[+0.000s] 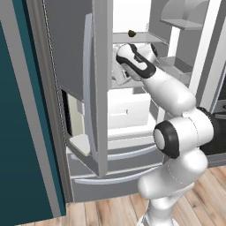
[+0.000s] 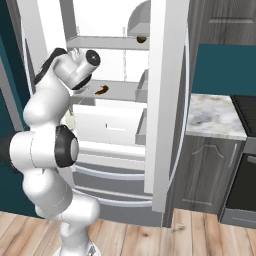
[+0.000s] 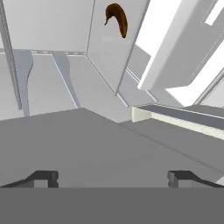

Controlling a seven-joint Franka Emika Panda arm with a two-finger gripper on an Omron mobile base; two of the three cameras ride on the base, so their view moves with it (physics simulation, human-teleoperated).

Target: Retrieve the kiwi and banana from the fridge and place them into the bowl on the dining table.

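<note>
The fridge stands with both upper doors swung open, and my arm reaches into its white interior. The kiwi, small and brown, rests on the upper shelf, also seen as the kiwi. One shelf lower lies the banana, dark brown and curved. In the hand view the banana is far ahead at the top, well beyond my gripper. The gripper is open wide with nothing between its fingertips. The bowl and the dining table are out of view.
The open left fridge door stands close beside my arm. The right door flanks it on the other side. A marble-topped counter and a dark stove sit to the right. Teal wall is at left.
</note>
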